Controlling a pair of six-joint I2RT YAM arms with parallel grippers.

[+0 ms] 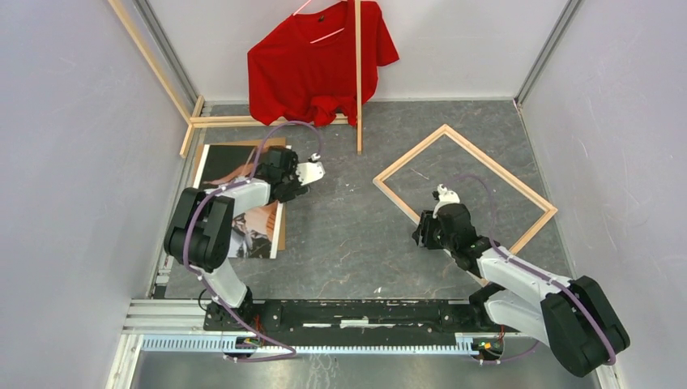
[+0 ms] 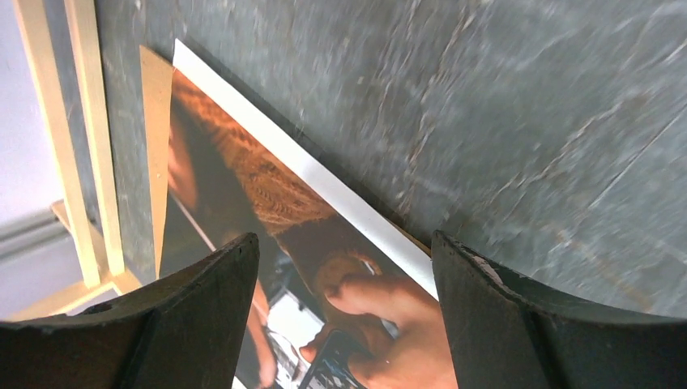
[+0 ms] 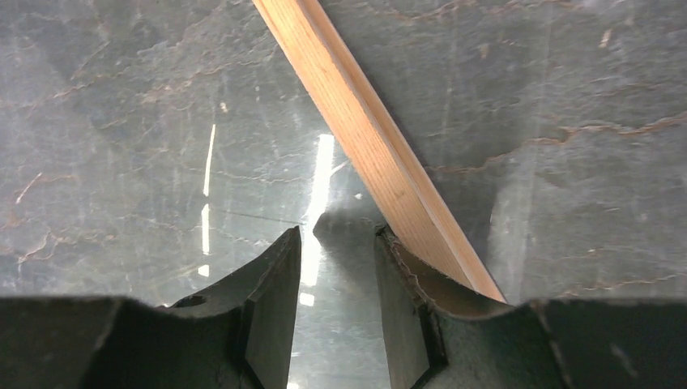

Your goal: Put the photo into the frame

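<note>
The photo [image 1: 261, 229] lies face up at the table's left, partly under my left arm; its white border and orange and dark print [image 2: 243, 178] show in the lower left and middle of the left wrist view. My left gripper [image 1: 301, 185] [image 2: 344, 239] hangs open over the photo's right edge, nothing between its fingers. The frame [image 1: 466, 142], pale bare wood, lies flat at the right, turned like a diamond. My right gripper [image 1: 427, 231] [image 3: 338, 235] is open at the frame's near-left rail [image 3: 356, 121]. The rail passes outside its right finger, and only table shows in the gap.
A brown cardboard sheet [image 1: 271, 143] [image 2: 154, 121] sticks out from under the photo's far edge. A red T-shirt [image 1: 316, 61] hangs on a wooden rack [image 1: 358, 81] at the back, its base poles [image 1: 243, 121] on the table near the photo. Walls close in left and right.
</note>
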